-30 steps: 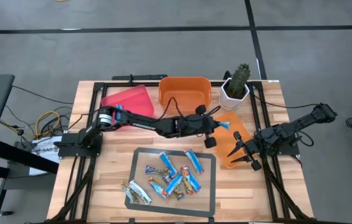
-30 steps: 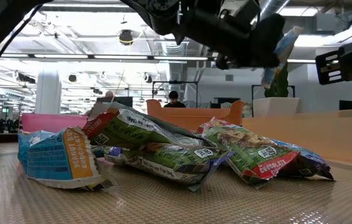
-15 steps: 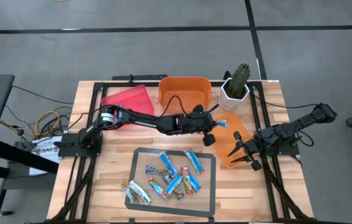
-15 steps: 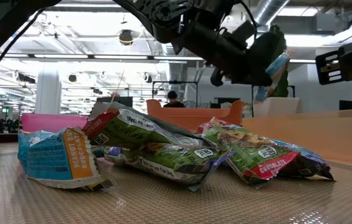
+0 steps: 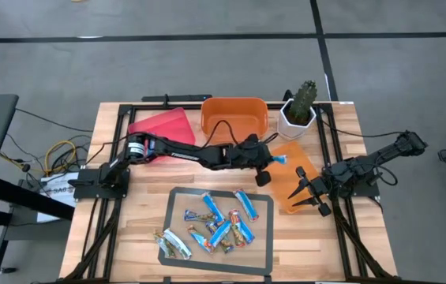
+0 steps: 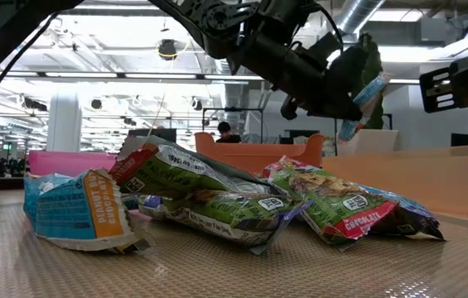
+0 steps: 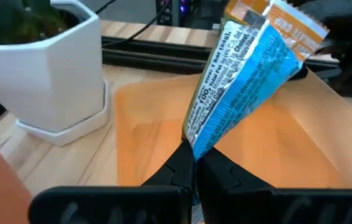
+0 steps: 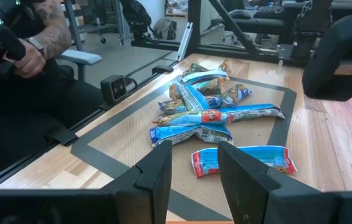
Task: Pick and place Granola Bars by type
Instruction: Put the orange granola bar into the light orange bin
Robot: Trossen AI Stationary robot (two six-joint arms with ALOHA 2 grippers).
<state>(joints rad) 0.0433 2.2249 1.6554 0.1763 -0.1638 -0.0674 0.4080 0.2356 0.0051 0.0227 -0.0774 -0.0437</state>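
Several wrapped granola bars (image 5: 219, 221), blue, green and red, lie in a heap on a tan mat with a dark border near the table's near edge; the low view shows them close up (image 6: 217, 199). My left gripper (image 5: 268, 161) reaches from the left to the far end of a pale orange tray (image 5: 297, 193), shut on one blue bar (image 5: 279, 158). My right gripper (image 5: 305, 193) rests open over that tray's near right part and touches nothing. Its wrist view looks at the heap (image 8: 207, 115). My left gripper pinches the blue bar by one end of its wrapper (image 7: 198, 144) between the two fingers. The fingers come from the table's left, about level. The bar (image 6: 364, 98) sticks out slanting beyond them, lifted clear above the pale orange tray (image 7: 275, 149).
A red bin (image 5: 163, 126) and an orange bin (image 5: 234, 117) stand along the far side. A cactus in a white pot (image 5: 297, 110) stands just beyond the tray, close to my left gripper. A person (image 8: 26, 56) sits beyond the table's near edge.
My left gripper has tipped and come down a little over the pale orange tray, drawing slightly toward the table's left. The blue bar, which hung nearly upright from the fingers, now slants. The right arm and the heap kept still.
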